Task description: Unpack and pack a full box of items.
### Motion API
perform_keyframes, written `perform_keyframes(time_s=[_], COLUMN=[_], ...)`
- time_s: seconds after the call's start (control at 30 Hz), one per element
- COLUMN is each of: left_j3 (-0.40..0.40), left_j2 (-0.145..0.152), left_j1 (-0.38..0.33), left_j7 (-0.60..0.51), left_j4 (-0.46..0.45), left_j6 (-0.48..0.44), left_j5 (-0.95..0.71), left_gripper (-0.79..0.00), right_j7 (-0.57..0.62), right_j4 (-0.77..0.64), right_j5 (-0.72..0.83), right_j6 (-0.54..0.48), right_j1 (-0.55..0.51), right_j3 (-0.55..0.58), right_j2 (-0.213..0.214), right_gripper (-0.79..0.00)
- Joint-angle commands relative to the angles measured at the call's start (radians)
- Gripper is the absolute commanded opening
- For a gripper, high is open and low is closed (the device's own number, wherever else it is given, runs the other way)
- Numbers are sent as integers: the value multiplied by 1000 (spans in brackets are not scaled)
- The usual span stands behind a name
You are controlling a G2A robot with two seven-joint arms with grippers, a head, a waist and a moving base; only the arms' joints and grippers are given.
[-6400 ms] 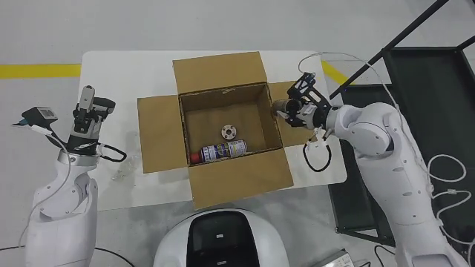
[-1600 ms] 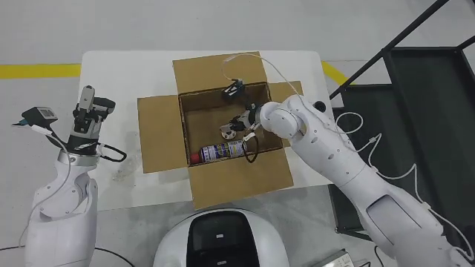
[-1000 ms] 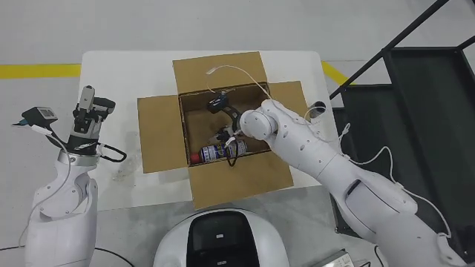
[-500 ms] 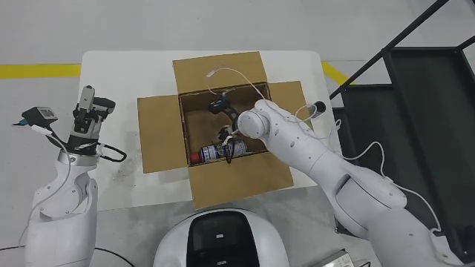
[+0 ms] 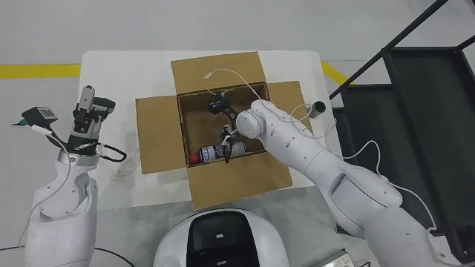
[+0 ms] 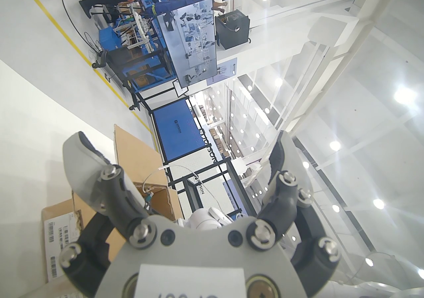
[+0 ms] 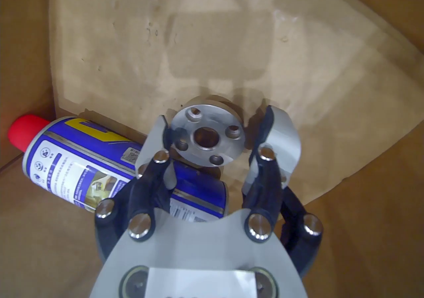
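An open cardboard box (image 5: 159, 135) stands in the middle of the white table (image 5: 119, 74). On its floor lie a blue spray can with a red cap (image 5: 211, 152) (image 7: 82, 160) and a round metal flange (image 7: 207, 138) with bolt holes. My right gripper (image 5: 226, 135) (image 7: 215, 133) is down inside the box, open, with one finger on each side of the flange; one finger is at its edge, the other a small gap away. My left gripper (image 5: 95, 102) (image 6: 180, 147) is held up off the table's left side, open and holding nothing.
The box's four flaps are folded outward; the near flap (image 5: 237, 179) reaches toward the table's front edge. A dark metal rack (image 5: 415, 89) stands just right of the table. A white cable (image 5: 223, 74) loops above the box's far wall.
My right arm has swung from outside the box's right flap into the box and come down over the flange. The box has shifted slightly left. The left arm has not moved.
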Motion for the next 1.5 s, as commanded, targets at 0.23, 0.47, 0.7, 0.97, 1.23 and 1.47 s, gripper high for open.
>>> perform_keyframes(time_s=[0.23,0.47,0.7,0.97,1.23,1.47], left_j3=[0,0,0,0,0,0], left_j2=[0,0,0,0,0,0], left_j1=[0,0,0,0,0,0], left_j7=[0,0,0,0,0,0], left_j4=[0,0,0,0,0,0], left_j6=[0,0,0,0,0,0], left_j5=[0,0,0,0,0,0], left_gripper=[0,0,0,0,0,0], right_j7=[9,64,156,199,204,200], right_j4=[-174,-406,-681,-952,-1044,-1051], right_j5=[-58,-83,-162,-223,-169,-125], right_j6=[3,-58,-109,-191,-232,-280], right_j1=[-51,-150,-290,-474,-613,-660], right_j3=[100,253,428,644,832,880], right_j2=[54,126,196,257,291,303], right_gripper=[-785,-785,-785,-785,-785,-785])
